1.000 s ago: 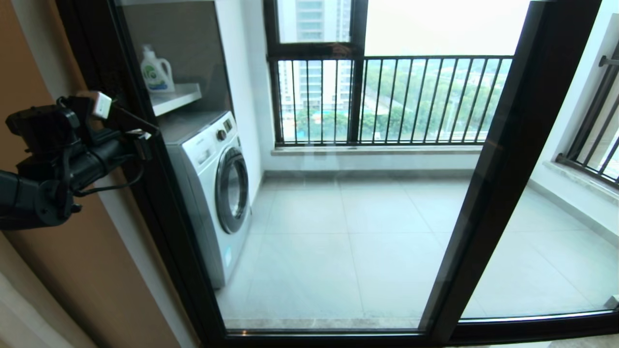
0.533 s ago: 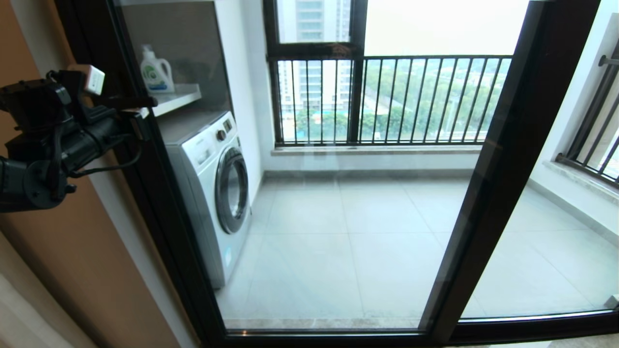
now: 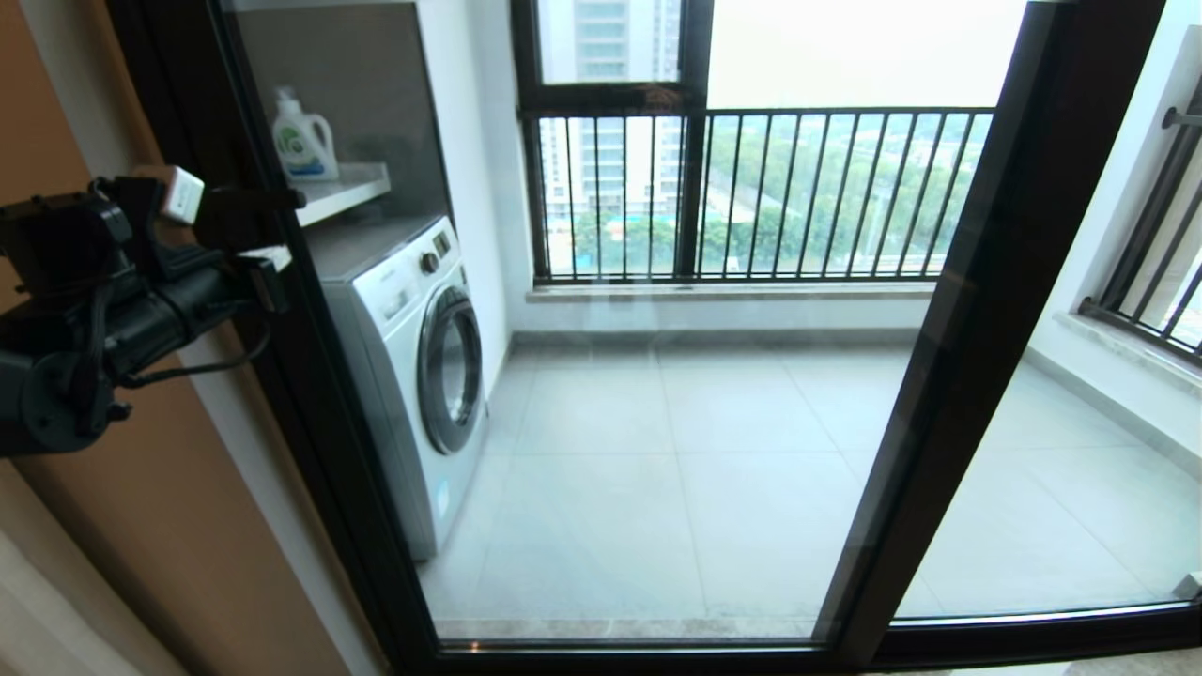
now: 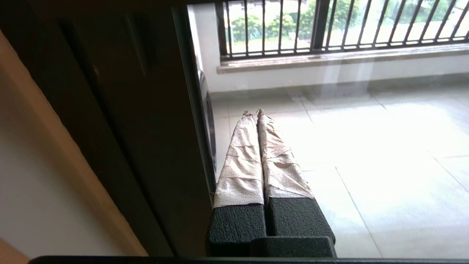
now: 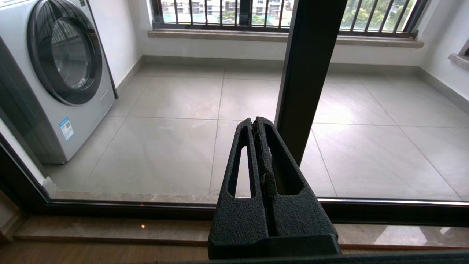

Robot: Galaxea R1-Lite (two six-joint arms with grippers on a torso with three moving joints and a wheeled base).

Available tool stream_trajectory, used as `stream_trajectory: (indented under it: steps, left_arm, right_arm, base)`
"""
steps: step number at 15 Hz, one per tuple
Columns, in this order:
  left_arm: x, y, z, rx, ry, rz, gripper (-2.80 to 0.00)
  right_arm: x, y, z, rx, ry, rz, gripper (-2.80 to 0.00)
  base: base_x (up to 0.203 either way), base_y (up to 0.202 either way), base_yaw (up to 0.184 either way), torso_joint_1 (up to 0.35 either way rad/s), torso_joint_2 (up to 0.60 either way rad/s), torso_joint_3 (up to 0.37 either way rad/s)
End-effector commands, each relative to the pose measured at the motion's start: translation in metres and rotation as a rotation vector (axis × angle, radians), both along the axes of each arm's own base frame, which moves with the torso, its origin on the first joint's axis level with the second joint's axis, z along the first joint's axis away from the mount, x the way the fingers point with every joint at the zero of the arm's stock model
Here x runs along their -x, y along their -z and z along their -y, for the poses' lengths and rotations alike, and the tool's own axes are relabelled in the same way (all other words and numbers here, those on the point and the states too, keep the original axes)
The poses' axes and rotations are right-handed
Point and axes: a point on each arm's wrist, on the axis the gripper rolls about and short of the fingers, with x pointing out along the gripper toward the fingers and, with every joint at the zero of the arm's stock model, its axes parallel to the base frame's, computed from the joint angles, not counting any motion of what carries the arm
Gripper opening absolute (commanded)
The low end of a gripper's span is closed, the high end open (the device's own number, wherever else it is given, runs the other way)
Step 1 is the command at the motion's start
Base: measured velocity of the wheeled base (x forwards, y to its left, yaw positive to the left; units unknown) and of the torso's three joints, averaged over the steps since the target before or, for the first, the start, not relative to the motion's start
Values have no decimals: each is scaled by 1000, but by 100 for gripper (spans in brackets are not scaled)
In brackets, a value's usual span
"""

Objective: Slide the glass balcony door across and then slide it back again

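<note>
The glass balcony door (image 3: 657,394) stands right in front of the robot, filling most of what it faces, its left upright (image 3: 282,357) hard against the tan wall and its right upright (image 3: 986,310) slanting down the middle-right of the head view. Both uprights run floor to ceiling, so the frame's long axis is vertical and any push has to go sideways along the sill track (image 5: 146,209). The left gripper (image 4: 254,113) is raised at about shoulder height beside the left upright, its tape-wrapped fingers (image 4: 242,161) pressed together with nothing between them, tips just beside the inner edge of that dark frame and close to the glass; I cannot tell whether they touch it. From those tips the frame lies to the robot's left, the open span of glass to its right. The right gripper (image 5: 258,123) is low and out of the head view, fingers also closed and empty, pointing towards the foot of the right upright. The left arm looks far better placed, being level with the frame edge; a black latch handle is visible on the left upright, just above the left gripper.
</note>
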Motion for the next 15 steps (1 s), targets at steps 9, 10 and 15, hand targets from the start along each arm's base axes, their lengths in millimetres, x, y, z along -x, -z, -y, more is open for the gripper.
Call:
stream_trajectory:
  steps: [9, 10, 15]
  left_arm:
    - [191, -38, 27, 148, 122, 205, -280]
    - [215, -44, 32, 179, 179, 200, -280]
    - [343, -51, 57, 308, 623, 45, -280]
  right_arm:
    - [-1, 2, 0, 2, 0, -9, -280]
    - [-1, 2, 0, 0, 0, -9, -280]
    - [-1, 2, 0, 0, 0, -9, -280]
  base:
    - [0, 0, 0, 0, 0, 0]
    - [0, 0, 0, 0, 0, 0]
    - [0, 0, 0, 0, 0, 0]
